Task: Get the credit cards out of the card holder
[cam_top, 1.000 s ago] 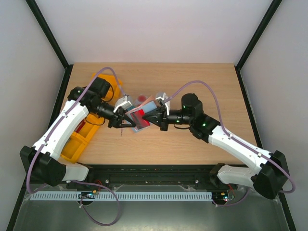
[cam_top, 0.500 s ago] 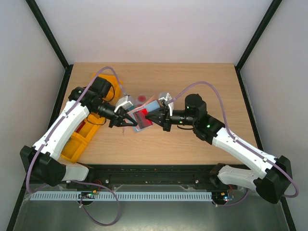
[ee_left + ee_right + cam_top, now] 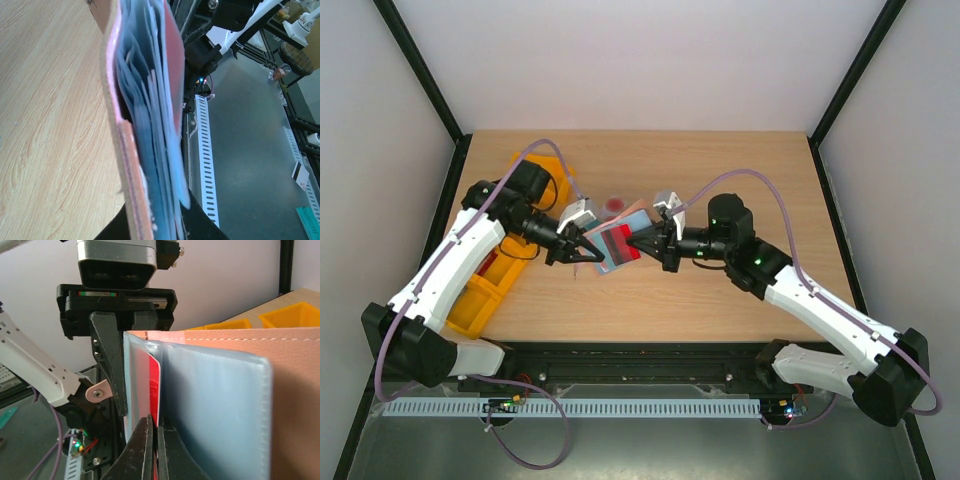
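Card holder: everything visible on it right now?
The card holder is a folding wallet, leather-like reddish-brown outside with pale stitching, grey-blue layered pockets inside. It is held open and on edge above the table. The left fingers clamp one side; the right fingers pinch a red card poking from a pocket.

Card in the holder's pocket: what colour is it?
The card is red, clearest in the right wrist view.

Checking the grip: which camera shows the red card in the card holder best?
Right wrist: the red card stands between clear sleeves of the card holder, the right gripper shut on its lower edge. Top external shows a small red patch. Left wrist sees the holder edge-on, card indistinct.
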Controlling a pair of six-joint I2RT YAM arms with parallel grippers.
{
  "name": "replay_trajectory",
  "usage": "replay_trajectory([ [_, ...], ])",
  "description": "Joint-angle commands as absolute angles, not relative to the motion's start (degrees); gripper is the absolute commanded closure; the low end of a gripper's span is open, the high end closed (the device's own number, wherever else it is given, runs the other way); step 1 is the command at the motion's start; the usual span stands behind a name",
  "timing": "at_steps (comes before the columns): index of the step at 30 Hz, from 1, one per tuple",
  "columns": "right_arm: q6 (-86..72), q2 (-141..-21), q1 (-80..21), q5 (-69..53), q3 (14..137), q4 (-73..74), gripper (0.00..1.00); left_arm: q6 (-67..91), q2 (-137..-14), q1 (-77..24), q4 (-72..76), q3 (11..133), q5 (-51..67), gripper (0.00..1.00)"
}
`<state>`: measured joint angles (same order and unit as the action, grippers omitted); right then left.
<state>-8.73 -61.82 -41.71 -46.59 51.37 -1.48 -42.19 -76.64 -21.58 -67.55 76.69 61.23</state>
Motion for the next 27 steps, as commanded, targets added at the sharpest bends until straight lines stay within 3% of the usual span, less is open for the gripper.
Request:
replay_trajectory([
  [1, -6.4, -60.6, -40.0, -40.9, 54.0, 2.4, 0.98, -43.1, -75.5, -21.9, -69.1, 75.7, 63.9, 0.98],
  [14, -7.2, -54.6, -30.1, -32.5, 54.0, 7.4, 0.98, -29.9, -76.3, -22.3, -56.3, 65.3, 63.1, 0.98],
  [27, -5.4, -57.5, -29.8, -28.0, 54.3, 9.2, 0.98, -17.1, -78.6, -20.7, -45.3, 63.8, 52.5, 0.98],
])
